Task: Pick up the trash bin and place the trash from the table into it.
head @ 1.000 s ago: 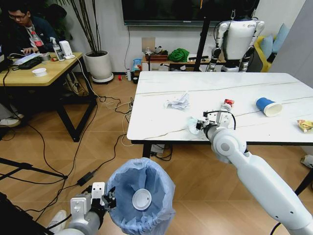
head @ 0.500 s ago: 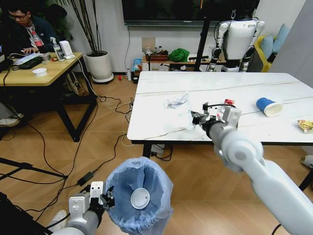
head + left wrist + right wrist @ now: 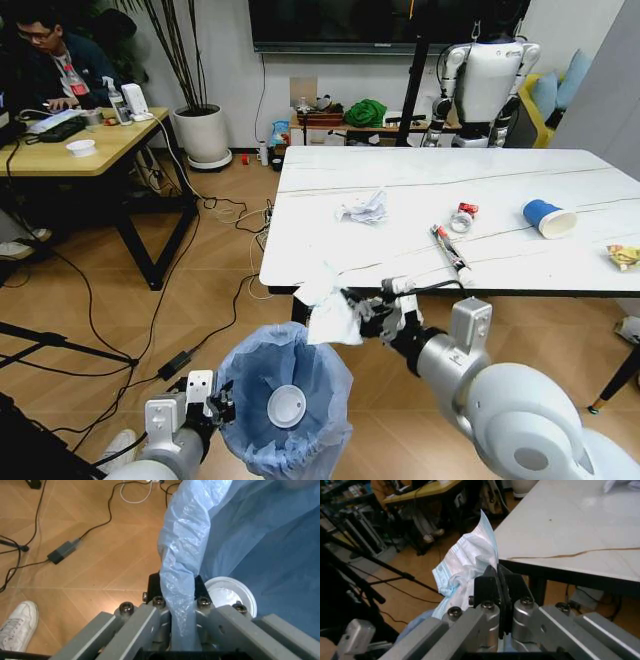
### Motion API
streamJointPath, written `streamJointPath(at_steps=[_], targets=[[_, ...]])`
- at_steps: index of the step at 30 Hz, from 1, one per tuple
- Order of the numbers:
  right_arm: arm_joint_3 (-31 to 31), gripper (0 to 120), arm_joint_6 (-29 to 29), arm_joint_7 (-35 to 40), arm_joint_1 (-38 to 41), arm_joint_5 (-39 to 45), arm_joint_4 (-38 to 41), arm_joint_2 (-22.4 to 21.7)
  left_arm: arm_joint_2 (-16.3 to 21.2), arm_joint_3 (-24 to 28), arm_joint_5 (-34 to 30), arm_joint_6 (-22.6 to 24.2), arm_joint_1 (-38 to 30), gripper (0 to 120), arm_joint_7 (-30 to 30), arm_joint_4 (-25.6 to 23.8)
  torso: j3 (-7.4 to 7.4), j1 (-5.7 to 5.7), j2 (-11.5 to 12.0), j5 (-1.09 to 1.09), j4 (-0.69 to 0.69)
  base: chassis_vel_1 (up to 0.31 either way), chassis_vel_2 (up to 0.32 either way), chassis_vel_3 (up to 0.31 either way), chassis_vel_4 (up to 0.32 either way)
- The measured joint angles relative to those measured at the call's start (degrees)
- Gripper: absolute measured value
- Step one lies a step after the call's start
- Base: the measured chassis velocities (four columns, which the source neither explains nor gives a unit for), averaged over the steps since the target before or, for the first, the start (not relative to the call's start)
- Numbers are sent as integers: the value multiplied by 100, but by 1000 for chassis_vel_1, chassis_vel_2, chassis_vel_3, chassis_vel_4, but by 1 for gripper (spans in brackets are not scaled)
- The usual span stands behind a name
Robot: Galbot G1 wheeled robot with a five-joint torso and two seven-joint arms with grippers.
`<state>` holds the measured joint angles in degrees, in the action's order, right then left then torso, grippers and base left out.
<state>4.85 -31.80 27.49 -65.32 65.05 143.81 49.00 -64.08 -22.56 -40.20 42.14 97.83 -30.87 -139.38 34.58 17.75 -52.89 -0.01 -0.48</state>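
Observation:
The trash bin (image 3: 285,400), lined with a crinkled light-blue bag, hangs low in front of me. My left gripper (image 3: 218,404) is shut on its rim, with the bag edge (image 3: 180,555) pinched between the fingers. A white disc (image 3: 287,407) lies inside. My right gripper (image 3: 354,312) is shut on a crumpled light-blue and white face mask, held off the table's front edge just above the bin. On the marble table (image 3: 330,260) lie a crumpled paper (image 3: 363,208), a long wrapper (image 3: 450,247), a crushed can (image 3: 463,214), a blue cup (image 3: 548,217) and a yellow wrapper (image 3: 624,256).
A yellow wooden desk (image 3: 70,150) stands at the left. Cables and a power brick (image 3: 176,363) trail over the wood floor, and a black stand leg (image 3: 60,345) crosses the near left. A white robot (image 3: 487,80) and a potted plant (image 3: 200,130) stand at the back wall.
My right gripper has carried the face mask off the table, toward me and left, to just above the bin. The long wrapper now lies uncovered. The bin has barely moved.

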Motion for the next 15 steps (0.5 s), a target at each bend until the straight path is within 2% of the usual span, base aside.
streamJointPath(at_steps=[6, 15], targets=[[-671, 0, 69, -568, -12, -581, -18, 9, -11, 141, 33, 0, -48, 0, -30, 47, 0, 0, 0, 1, -1, 0, 0, 0, 0], [-1366, 0, 25, -647, 56, -1036, -248, 54, -9, 240, 54, 0, -126, 0, -34, 53, 1, 0, 0, 1, 0, 0, 0, 0, 0]])
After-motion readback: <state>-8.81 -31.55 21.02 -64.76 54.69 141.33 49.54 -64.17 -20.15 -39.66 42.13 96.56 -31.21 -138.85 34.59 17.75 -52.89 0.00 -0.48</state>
